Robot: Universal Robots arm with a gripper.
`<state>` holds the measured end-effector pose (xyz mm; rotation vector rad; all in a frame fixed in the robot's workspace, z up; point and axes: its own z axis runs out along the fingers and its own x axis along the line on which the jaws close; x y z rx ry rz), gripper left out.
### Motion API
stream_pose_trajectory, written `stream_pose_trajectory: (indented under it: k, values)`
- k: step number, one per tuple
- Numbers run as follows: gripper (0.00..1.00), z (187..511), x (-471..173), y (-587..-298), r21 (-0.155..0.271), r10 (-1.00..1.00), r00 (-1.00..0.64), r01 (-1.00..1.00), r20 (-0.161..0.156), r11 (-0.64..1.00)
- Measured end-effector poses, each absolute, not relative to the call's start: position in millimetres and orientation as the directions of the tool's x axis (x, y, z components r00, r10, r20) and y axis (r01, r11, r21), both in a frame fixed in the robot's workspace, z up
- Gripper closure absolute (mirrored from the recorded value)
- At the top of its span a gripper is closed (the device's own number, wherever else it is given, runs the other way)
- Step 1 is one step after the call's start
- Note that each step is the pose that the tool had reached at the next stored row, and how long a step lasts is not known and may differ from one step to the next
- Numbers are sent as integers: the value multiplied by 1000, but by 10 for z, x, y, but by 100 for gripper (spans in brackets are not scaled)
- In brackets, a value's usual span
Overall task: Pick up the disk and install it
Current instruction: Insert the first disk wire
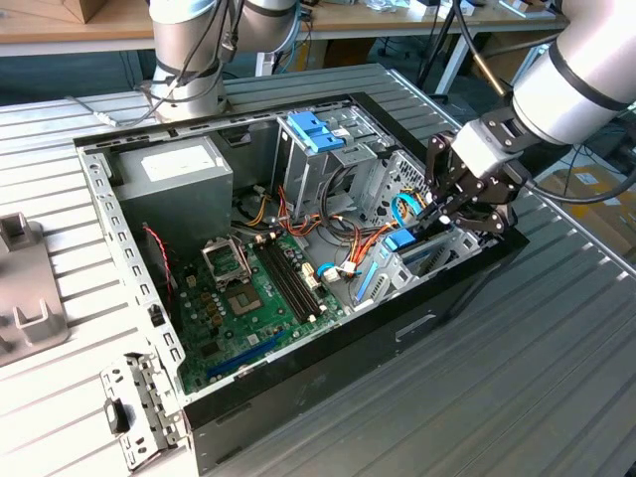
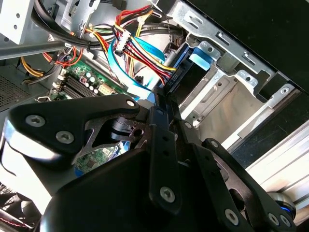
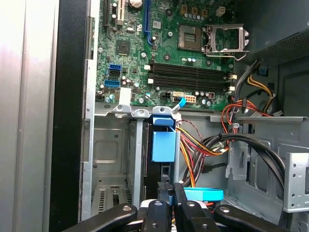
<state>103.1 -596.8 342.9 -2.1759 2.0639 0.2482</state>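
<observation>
Here the arm reaches in from the exterior view's right, wrist angled down over the right end of the open computer case (image 1: 298, 393), with the gripper (image 1: 459, 202) poised just above the drive cage (image 1: 437, 260) near the case's side wall. In the first wrist view the gripper (image 3: 172, 193) has its fingertips (image 3: 165, 189) drawn close together, almost touching, around the edge of a thin dark upright part; the second wrist view gives the same narrow stance (image 2: 159, 104). Whether that thin part belongs to the disk cannot be told. The disk (image 1: 402, 241) stands on edge in a slot of the drive cage, dark body framed by bright blue rails, its blue tab (image 3: 163, 146) facing up toward the gripper; it also appears in the second wrist view (image 2: 190, 72). Red, yellow and orange cables (image 1: 350, 243) run just beside it, the green motherboard (image 1: 253, 298) lying beyond. No writing on the disk is legible. The grey power supply (image 1: 174, 179) carries a white label, print too small to read.
</observation>
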Motion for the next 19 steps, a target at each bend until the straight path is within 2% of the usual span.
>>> stream_pose_trajectory:
  k: [17, 18, 19]
  values:
    - [84, 3368, 1031, -5966, 18, -976, 50, -998, -213, -55]
    - [82, 3364, 1032, -5966, 18, -975, 50, -998, -214, -55]
    - [70, 3368, 1032, -5966, 18, -976, 50, -998, -214, -56]
